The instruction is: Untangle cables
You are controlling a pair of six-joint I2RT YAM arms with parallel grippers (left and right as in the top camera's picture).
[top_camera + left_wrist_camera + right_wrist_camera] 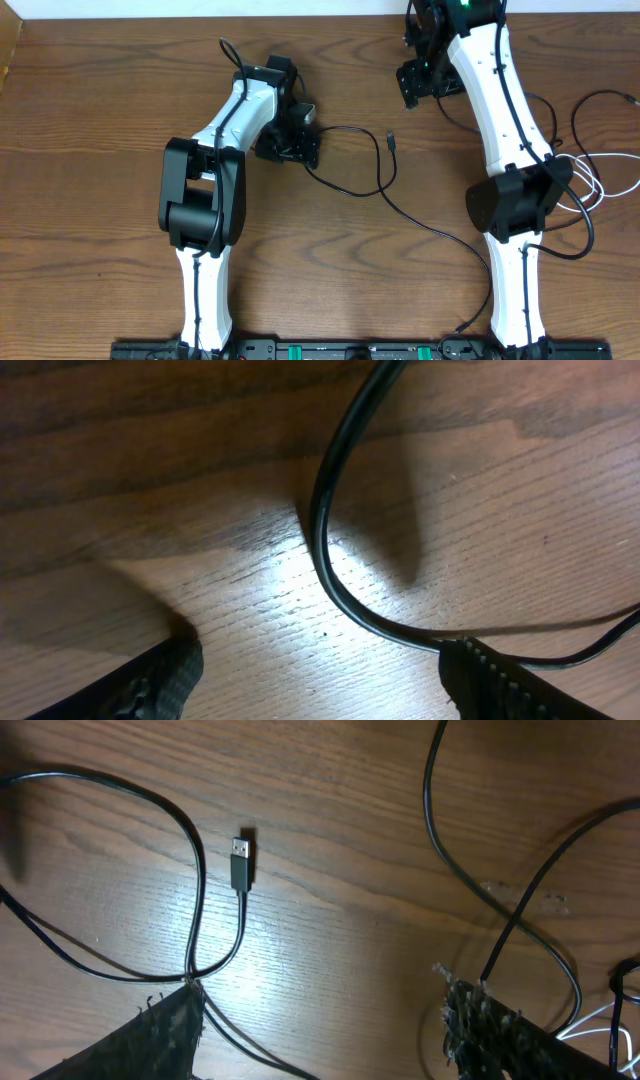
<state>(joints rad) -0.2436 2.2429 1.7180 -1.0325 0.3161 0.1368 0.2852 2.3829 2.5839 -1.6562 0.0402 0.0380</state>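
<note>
A thin black cable (352, 190) leads from my left gripper (297, 150) to the right. It loops back to a small USB plug (392, 140), then trails toward the lower right. In the left wrist view this cable (322, 535) curves over the wood and passes just in front of the right finger (495, 680). The left gripper (320, 675) is open low over the table, with bare wood between its fingers. My right gripper (420, 85) hangs open at the back. Its wrist view shows the USB plug (240, 862) and crossing black cable loops (195, 920) ahead of the open gripper (320, 1030).
More black cables (585, 115) and a white cable (605, 180) lie tangled at the right edge beside the right arm's elbow (520, 200). The white cable (590, 1020) shows at the right wrist view's lower right. The wooden table (90, 120) has bare wood on the left.
</note>
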